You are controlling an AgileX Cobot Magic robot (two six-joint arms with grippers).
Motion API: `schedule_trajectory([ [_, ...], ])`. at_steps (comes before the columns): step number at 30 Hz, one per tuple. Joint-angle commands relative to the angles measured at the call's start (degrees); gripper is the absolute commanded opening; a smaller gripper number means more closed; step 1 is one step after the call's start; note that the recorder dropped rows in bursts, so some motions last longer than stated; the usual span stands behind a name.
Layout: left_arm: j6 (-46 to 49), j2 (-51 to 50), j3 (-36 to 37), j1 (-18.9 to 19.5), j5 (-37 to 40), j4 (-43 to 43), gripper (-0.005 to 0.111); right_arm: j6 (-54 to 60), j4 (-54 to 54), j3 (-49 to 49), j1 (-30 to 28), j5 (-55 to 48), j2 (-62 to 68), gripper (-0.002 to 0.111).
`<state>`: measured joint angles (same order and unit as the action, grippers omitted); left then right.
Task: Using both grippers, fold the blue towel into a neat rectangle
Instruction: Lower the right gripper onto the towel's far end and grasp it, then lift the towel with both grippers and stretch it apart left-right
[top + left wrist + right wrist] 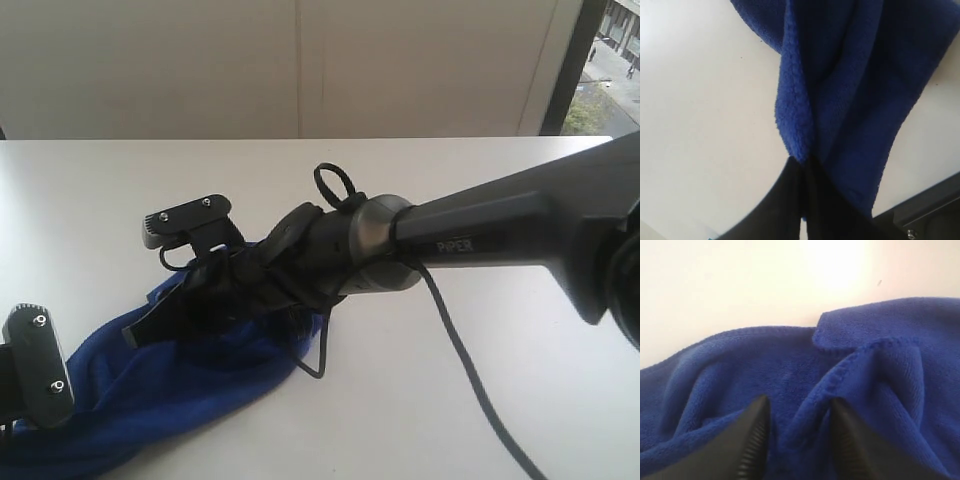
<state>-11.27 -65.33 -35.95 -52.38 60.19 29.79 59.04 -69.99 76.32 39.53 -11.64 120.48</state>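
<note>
The blue towel [190,385] lies bunched on the white table at the lower left of the exterior view. My left gripper [804,164] is shut on a gathered edge of the blue towel [855,75], which stretches away from its black fingers [775,205]. My right gripper [158,318] reaches across from the right and sits down on the cloth. In the right wrist view the right gripper [797,402] has its jaws apart, with a raised hemmed fold of the blue towel [740,360] between them. The fold touches one of its fingers [852,445].
The white table [470,200] runs back to a pale wall. The right arm's thick black body [500,235] crosses the middle of the view, and a loose black cable [470,370] trails from it over the table. The left wrist's camera bracket [38,365] stands at the left edge.
</note>
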Motion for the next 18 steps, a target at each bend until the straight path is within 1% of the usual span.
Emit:
schedule_trajectory([
  [1, -0.5, 0.7, 0.5, -0.2, 0.9, 0.3, 0.000, -0.4, -0.1, 0.5, 0.0, -0.1, 0.2, 0.026],
  [6, -0.5, 0.7, 0.5, -0.2, 0.9, 0.3, 0.000, -0.4, -0.1, 0.5, -0.1, 1.0, 0.2, 0.003],
  [7, -0.5, 0.7, 0.5, -0.2, 0.9, 0.3, 0.000, -0.4, -0.1, 0.5, -0.1, 1.0, 0.2, 0.000],
  [13, -0.5, 0.7, 0.5, -0.2, 0.9, 0.3, 0.000, -0.4, 2.8, 0.4, -0.6, 2.8, -2.4, 0.000],
  [18, -0.5, 0.7, 0.5, -0.2, 0.9, 0.4, 0.000, -1.8, 8.4, 0.2, -4.6, 1.7, -9.3, 0.000],
])
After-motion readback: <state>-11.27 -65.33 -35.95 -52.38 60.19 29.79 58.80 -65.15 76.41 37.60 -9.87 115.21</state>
